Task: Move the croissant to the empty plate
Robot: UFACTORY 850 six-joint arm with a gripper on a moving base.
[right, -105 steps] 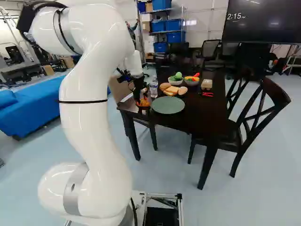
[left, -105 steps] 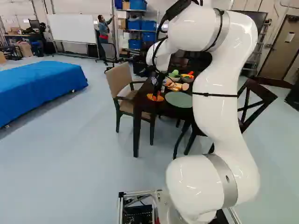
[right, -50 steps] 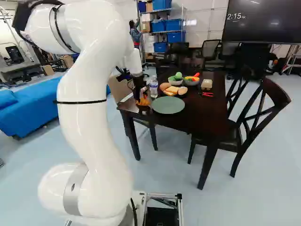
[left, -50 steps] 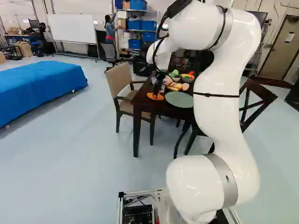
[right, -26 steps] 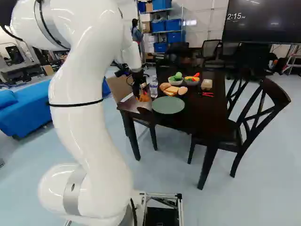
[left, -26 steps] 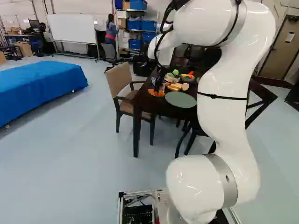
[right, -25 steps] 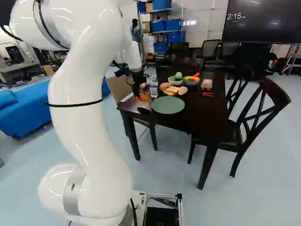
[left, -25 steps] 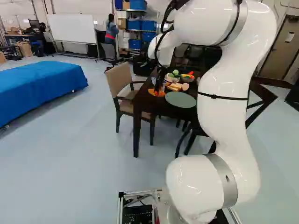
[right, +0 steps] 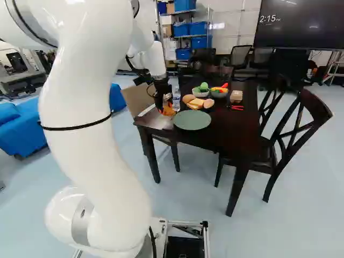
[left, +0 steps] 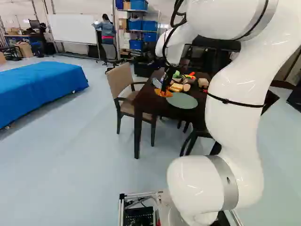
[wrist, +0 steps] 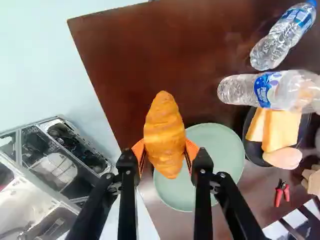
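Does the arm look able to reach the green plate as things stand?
Probably yes: its gripper, shut on the croissant, hangs close to the green plate, and nothing visible seems to stand between them.

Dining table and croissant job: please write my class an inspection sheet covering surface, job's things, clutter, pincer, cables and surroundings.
Surface: dark table, partly hidden by the arm; no spill seen.
Job's things: croissant in the pincer; green plate bare.
Clutter: two bottles, bread on a dark plate, two filled bowls, red-handled tool.
Pincer: shut on the croissant.
Cables: black cable looping beside the upper arm; on the table, nothing seen.
Surroundings: tan chair, dark chair, blue-draped block.
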